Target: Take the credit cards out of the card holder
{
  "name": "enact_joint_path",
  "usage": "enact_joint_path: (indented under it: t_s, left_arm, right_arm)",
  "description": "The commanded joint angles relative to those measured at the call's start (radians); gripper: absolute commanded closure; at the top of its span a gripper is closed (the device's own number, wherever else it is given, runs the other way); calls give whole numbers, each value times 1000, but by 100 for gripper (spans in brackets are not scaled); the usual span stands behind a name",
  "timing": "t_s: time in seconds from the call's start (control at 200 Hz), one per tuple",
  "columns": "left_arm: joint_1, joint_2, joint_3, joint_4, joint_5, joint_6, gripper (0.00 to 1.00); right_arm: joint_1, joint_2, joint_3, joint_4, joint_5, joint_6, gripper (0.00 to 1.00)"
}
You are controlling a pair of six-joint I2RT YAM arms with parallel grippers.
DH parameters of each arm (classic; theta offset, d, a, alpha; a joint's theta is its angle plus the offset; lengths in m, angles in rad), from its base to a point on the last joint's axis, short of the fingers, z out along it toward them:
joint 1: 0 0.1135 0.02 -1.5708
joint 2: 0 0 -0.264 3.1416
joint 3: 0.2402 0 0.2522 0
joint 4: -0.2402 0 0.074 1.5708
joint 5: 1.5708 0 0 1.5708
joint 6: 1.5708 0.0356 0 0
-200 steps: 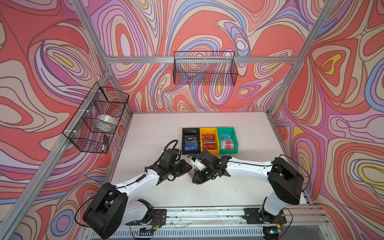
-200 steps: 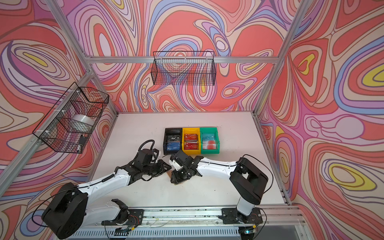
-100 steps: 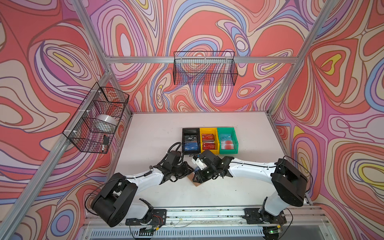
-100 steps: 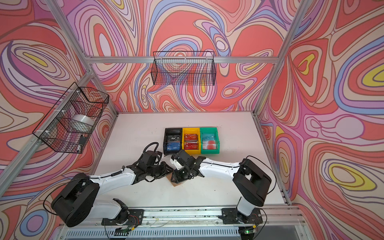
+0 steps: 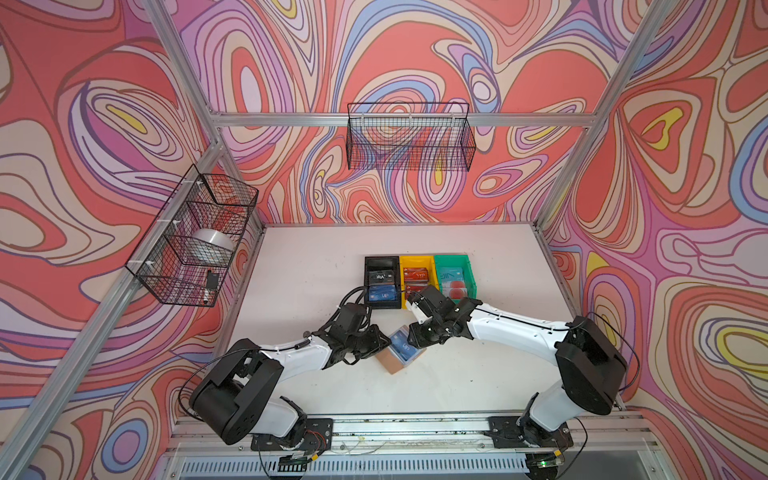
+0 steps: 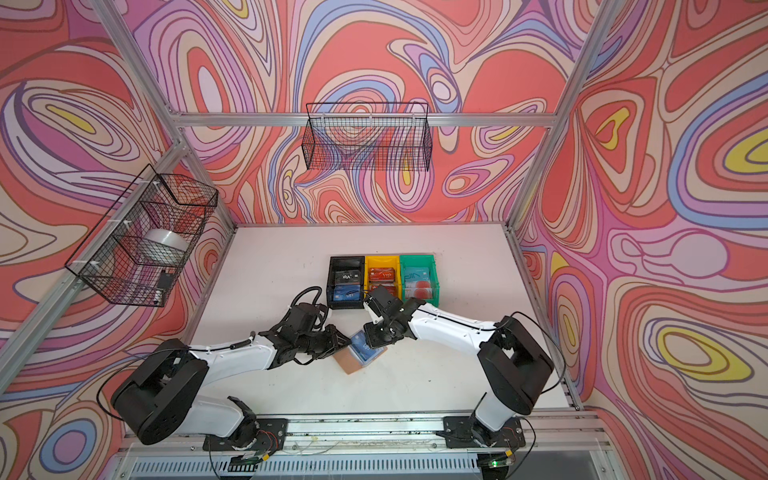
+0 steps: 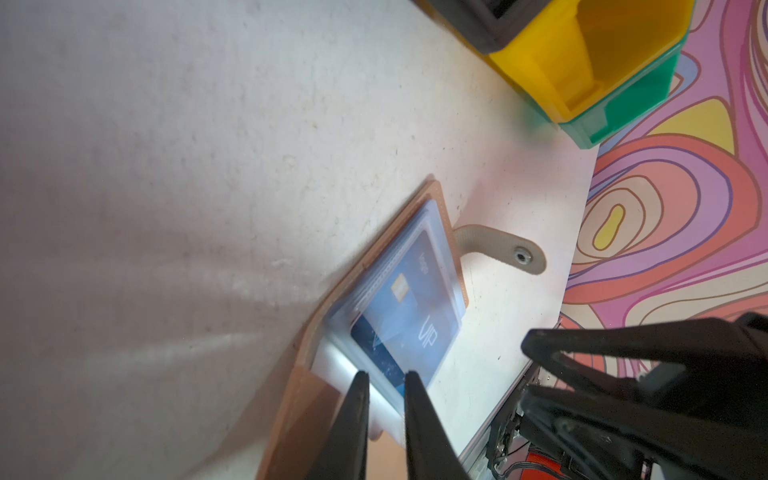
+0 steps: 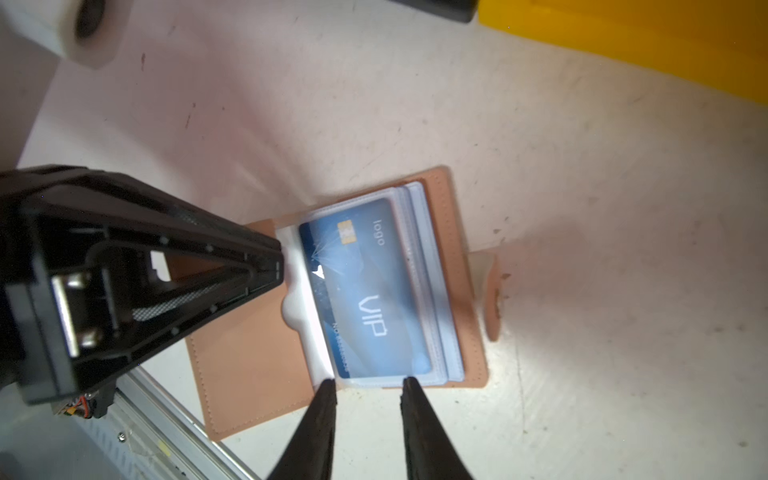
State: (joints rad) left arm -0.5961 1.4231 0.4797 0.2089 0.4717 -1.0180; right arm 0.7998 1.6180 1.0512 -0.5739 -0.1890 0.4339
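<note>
- The tan card holder [image 8: 266, 374] lies open on the desk [image 5: 332, 257]; a blue VIP card [image 8: 365, 286] sits in its top sleeve.
- The left claw [image 7: 385, 376], narrowly parted, straddles the sleeve's edge; grip unclear.
- The right claw [image 8: 368, 384] is parted, empty, just beside the holder.
- Risk: pinching sleeve with card drags the whole holder.
- Lower sleeves' contents are hidden.

Tan card holder [image 8: 249, 374] open flat, blue VIP card [image 8: 370, 286] sleeved
</note>
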Motion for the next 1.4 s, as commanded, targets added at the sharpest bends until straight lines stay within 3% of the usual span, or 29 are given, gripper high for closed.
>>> enact_joint_path:
  t_s: [0.0,0.24,1.392]
  left_arm:
    - [-12,17,-18,43,5,-26,80]
    - [-46,17,-26,44,-25,-33,81]
    - [-54,55,-143,233,-27,-92,82]
  right_arm:
    - [-1,56,54,-52,35,-59,70]
    - [-7,148,99,-47,45,-55,80]
    - [-31,229,78,-28,12,-52,83]
